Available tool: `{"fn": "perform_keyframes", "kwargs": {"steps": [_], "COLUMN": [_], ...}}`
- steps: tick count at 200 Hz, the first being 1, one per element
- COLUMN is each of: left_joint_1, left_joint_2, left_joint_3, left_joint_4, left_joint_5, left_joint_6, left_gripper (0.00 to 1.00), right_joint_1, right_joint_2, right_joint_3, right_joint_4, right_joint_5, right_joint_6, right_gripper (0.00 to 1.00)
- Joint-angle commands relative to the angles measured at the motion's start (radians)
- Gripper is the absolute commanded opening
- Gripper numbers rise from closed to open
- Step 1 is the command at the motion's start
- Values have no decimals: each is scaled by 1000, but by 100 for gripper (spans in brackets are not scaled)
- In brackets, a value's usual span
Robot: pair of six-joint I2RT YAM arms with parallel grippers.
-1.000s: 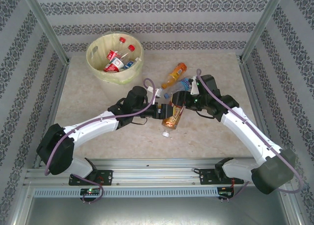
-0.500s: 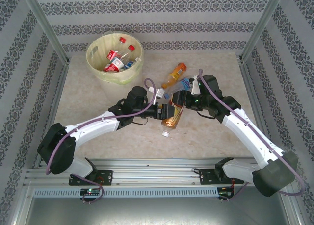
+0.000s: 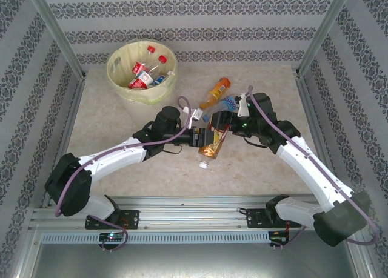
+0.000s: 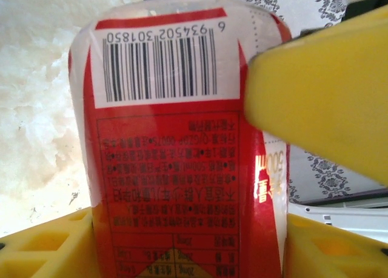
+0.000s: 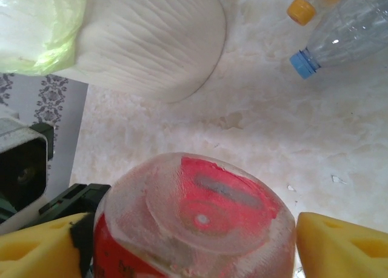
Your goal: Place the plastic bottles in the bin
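Item: red-labelled bottle [image 3: 212, 146], centre of surface [image 3: 121, 132]. Left fingers [image 4: 42, 251] grasp its label; right fingers [image 5: 342, 244] stand released beside its base. Bin [image 3: 151, 95] at 11 o'clock. Likely risk: the single grip slips and the bottle drops short.

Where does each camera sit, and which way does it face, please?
Top external: above and behind, looking down on table, bin; left arm, right arm show.
Left wrist: on the left arm, facing the red bottle; yellow jaws show.
Right wrist: on the right arm, facing that bottle's base, table, bin; yellow jaws show.
Shared: both wrists see the bottle.
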Motion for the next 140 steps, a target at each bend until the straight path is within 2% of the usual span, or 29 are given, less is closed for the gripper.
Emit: {"fn": "perform_keyframes", "kwargs": {"steps": [1,17,72,113,140], "left_joint_1": [33,48,145,255,317], "left_joint_2": [-63,-88,-153,-151,-110], "left_joint_3": [7,27,205,410,587], "left_joint_4": [-21,-85,-446,-712,-889], "left_joint_5": [6,0,-48,-89,-157], "left_joint_6": [33,58,228,361,450], "left_gripper": [59,59,58,58,58], "right_joint_1": [-30,-49,-53,-53,-52], "right_joint_2": [-83,-137,-309,-394,-414], "right_joint_3": [-34,-42,24,112,169], "right_joint_4": [57,79,-7,-29,-23], "right_joint_5": [-47,-70,-90,-44,-38], "right_joint_6": [54,63,-33,-111,-146], "right_gripper": [93,98,98,98,98]}}
